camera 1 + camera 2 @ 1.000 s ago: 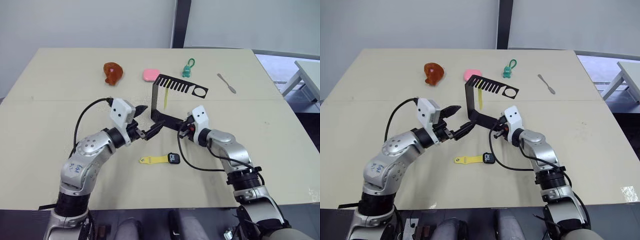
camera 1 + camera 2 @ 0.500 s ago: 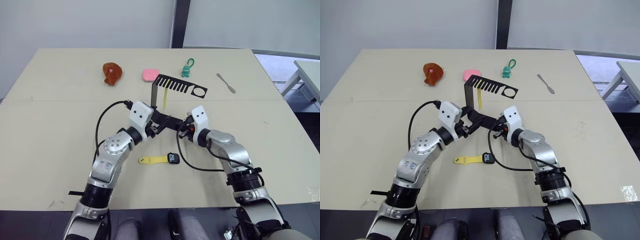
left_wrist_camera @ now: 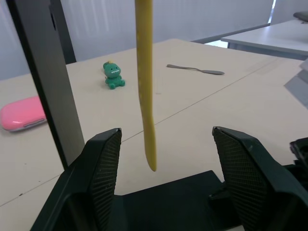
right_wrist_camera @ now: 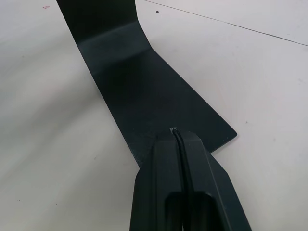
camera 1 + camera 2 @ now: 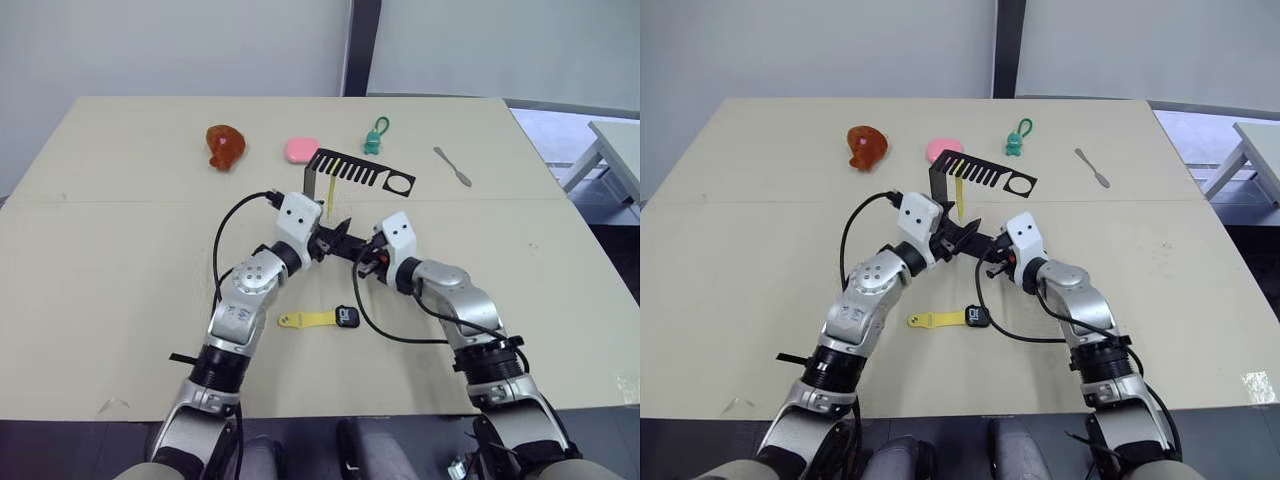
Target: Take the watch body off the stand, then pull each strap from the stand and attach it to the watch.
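The black stand [image 5: 316,195] is upright mid-table, its comb-slotted top arm [image 5: 360,172] pointing right. One yellow strap [image 5: 331,197] hangs from a slot. My left gripper [image 5: 335,233] is open over the stand's base, and the strap's lower end [image 3: 147,110] hangs between its fingers [image 3: 103,159] without touching them. My right gripper [image 5: 366,262] is shut, its tips resting on the corner of the stand's base [image 4: 144,86]. The watch body [image 5: 347,317] lies on the table in front of the stand, with a second yellow strap [image 5: 308,320] joined to its left side.
Along the far side of the table lie a brown-orange lump [image 5: 224,146], a pink pad [image 5: 301,150], a teal keychain figure [image 5: 374,138] and a grey metal spatula [image 5: 453,166]. A black cable loops from each wrist over the table.
My left arm has swung right, from beside the stand to its base, so the open fingers now flank the hanging strap. The right gripper, stand and watch have not moved.
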Motion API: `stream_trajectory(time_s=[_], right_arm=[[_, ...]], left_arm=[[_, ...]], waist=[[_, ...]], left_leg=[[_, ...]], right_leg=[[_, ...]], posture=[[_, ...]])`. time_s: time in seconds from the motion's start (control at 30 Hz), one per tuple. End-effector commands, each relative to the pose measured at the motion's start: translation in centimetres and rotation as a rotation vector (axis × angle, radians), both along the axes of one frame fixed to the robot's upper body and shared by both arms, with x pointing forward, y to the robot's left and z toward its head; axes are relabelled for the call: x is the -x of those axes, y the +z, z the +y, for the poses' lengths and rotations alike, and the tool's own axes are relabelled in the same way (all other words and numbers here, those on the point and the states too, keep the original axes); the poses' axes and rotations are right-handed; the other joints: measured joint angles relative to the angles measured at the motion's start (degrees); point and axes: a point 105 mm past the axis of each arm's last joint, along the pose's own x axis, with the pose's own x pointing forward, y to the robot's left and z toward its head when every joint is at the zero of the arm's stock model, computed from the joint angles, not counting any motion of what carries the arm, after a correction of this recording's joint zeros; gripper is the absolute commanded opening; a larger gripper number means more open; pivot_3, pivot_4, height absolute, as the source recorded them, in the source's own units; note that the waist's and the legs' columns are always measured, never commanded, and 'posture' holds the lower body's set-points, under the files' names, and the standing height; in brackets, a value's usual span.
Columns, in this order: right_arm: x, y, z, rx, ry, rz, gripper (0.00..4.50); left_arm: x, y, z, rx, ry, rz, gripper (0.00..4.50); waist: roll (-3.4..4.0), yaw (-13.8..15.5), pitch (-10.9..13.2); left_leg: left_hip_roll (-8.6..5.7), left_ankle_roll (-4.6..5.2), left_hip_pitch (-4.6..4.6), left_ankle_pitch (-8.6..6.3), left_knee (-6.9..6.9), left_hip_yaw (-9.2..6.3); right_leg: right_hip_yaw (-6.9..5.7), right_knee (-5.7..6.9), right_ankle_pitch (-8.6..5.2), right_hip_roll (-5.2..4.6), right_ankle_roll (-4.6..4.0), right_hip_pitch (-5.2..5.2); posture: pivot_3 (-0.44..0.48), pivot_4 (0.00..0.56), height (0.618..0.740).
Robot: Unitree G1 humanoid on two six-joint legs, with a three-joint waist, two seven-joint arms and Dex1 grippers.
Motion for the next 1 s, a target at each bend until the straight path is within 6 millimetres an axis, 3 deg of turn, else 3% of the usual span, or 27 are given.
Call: stream_trajectory(time_s=[0.03, 0.23, 0.47, 0.57, 0.83, 1.0], right_arm=[[0.2, -1.9, -0.3, 0.038, -0.025, 0.057, 0.00], [-0.2, -1.4, -0.3, 0.031, -0.032, 0.048, 0.00], [-0.1, -1.5, -0.7, 0.028, -0.039, 0.054, 0.00], [-0.1, -1.6, -0.9, 0.031, -0.042, 0.057, 0.00], [-0.5, -1.1, -1.0, 0.039, -0.040, 0.034, 0.00], [-0.1, 2.6, -0.6, -0.074, 0.024, -0.133, 0.00]], left_arm=[[-0.5, 2.1, -0.3, 0.029, 0.023, -0.076, 2.72], [-0.5, 3.0, -0.8, 0.059, -0.005, -0.104, 0.07], [0.4, 4.7, -0.7, 0.118, -0.032, -0.136, 0.07], [1.4, 5.9, 0.2, 0.142, -0.034, -0.166, 0.07], [4.4, 6.2, 1.8, 0.167, -0.146, -0.124, 0.07], [7.2, 5.5, 2.7, 0.188, -0.438, 0.050, 0.07]], waist=[[0.00, 0.01, 0.00], [0.00, -0.02, 0.00], [0.00, -0.01, 0.00], [0.00, -0.04, 0.00], [0.00, -0.12, 0.00], [0.03, -0.21, 0.03]], left_leg=[[0.00, 0.00, 0.00, 0.00, 0.00, 0.00], [0.01, 0.00, 0.00, 0.00, -0.01, 0.01], [0.01, 0.00, 0.00, 0.00, -0.01, 0.01], [0.02, 0.00, 0.00, 0.00, -0.02, 0.01], [0.03, -0.01, 0.01, 0.00, -0.02, 0.01], [0.04, -0.01, -0.02, 0.00, -0.02, 0.00]], right_leg=[[0.00, 0.00, 0.00, 0.00, 0.00, 0.00], [-0.01, 0.00, 0.00, 0.01, 0.00, -0.01], [-0.01, 0.00, 0.00, 0.00, 0.00, -0.01], [0.00, 0.00, 0.00, 0.00, 0.00, -0.01], [0.00, 0.01, 0.00, 0.00, 0.00, -0.01], [0.00, 0.00, 0.00, 0.00, 0.00, -0.03]], posture=[[0.000, 0.150, 0.740], [0.000, 0.150, 0.740], [0.000, 0.150, 0.740], [0.000, 0.150, 0.740], [0.000, 0.150, 0.740], [0.000, 0.150, 0.740]])
